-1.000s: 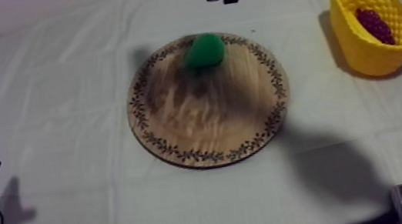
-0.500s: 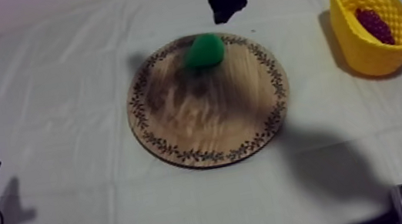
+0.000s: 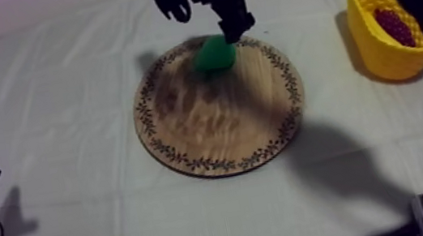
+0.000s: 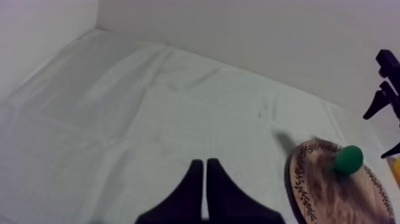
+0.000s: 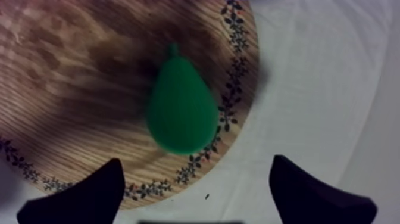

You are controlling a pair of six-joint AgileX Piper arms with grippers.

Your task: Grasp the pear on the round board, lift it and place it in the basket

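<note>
Green on wood, the pear is lying at the far rim of the wooden board. From above, the right claw is hanging over it, spread to straddle it, its arm partly hiding the yellow basket. Left wrist: the left claw is idling, pinched together on nothing. Right wrist: the fingertips are flanking the pear without touching, and their height is hard to judge.

One pear, one board, one basket, one grape bunch
</note>
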